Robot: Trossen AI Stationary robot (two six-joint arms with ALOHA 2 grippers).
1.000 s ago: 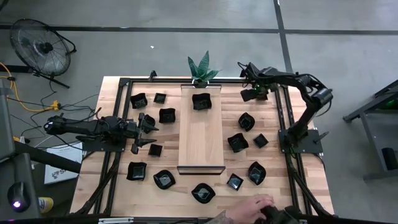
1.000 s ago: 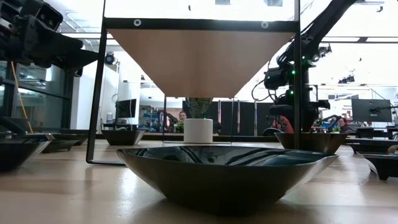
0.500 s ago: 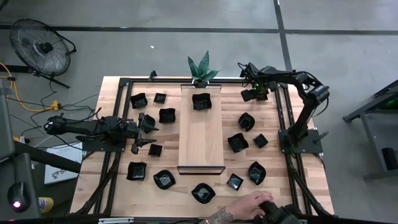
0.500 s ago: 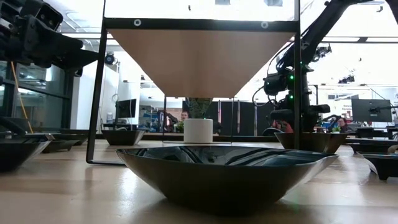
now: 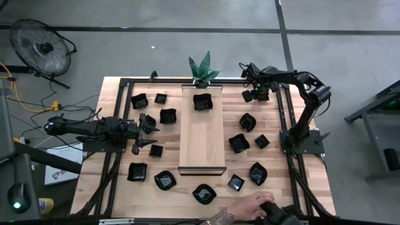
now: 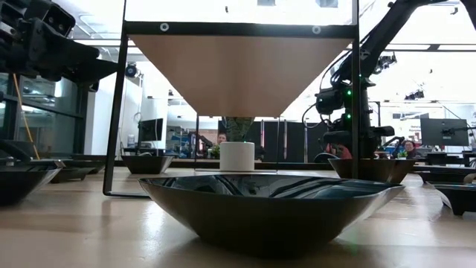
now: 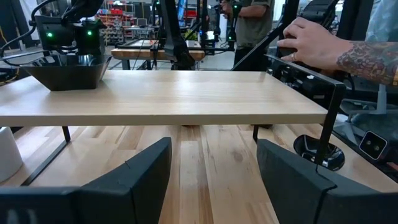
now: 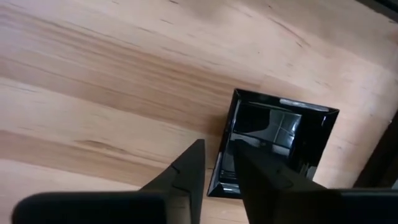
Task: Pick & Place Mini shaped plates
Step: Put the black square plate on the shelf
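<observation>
Right hand: the right hand (image 8: 216, 163) is at the table's far right corner, right of the plant, its fingers (image 8: 186, 165) narrowed on one edge of a square plate (image 8: 280, 140), one finger outside the rim, the other inside; the plate lies flat on the table (image 5: 119, 181).
Left hand: the left hand (image 7: 211, 165) waits on the left side of the table, fingers spread wide, nothing between them, facing the board.
Board: a long pale wooden board (image 5: 202, 144) stands on legs in the table's middle with one black plate (image 5: 202, 102) at its far end.
Other plates: the mini shaped plates (image 5: 239, 143) are scattered on both sides of the board and along the near edge.
Plant: a potted plant (image 5: 202, 69) stands past the board's far end.
Person: a tattooed hand (image 5: 259, 205) rests at the near edge.
</observation>
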